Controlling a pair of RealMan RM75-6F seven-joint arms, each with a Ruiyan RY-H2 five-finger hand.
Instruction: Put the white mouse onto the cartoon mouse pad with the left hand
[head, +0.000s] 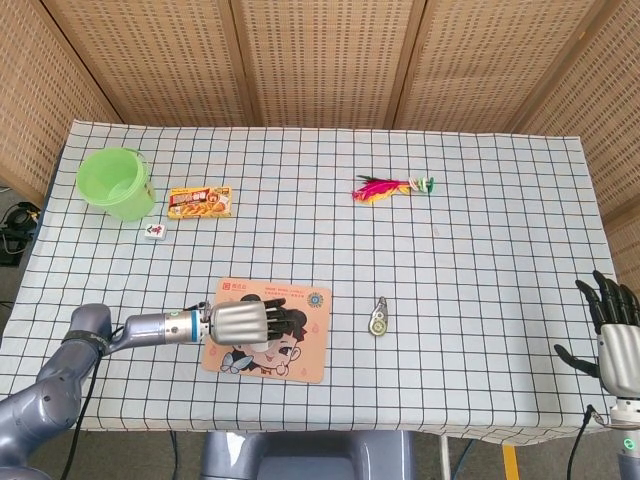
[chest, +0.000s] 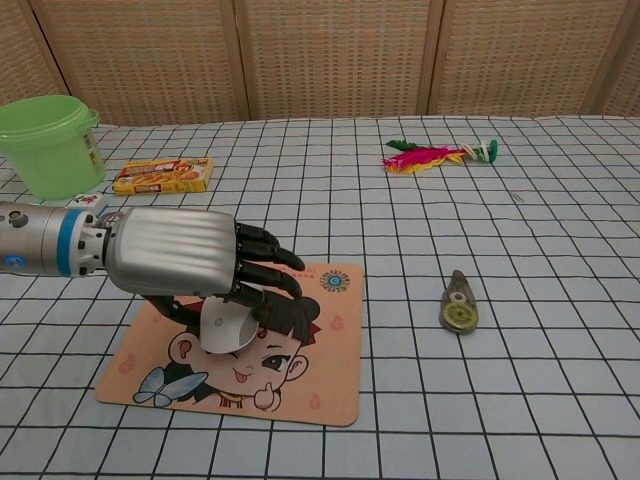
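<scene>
White mouse (chest: 226, 325) lies on cartoon mouse pad (chest: 320, 385) beneath left robot hand (chest: 190, 262), fingers spread.

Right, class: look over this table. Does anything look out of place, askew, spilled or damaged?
Nothing stands out. The cartoon mouse pad lies flat, the white mouse sits on it under the left hand, and the green bucket stands upright.
</scene>
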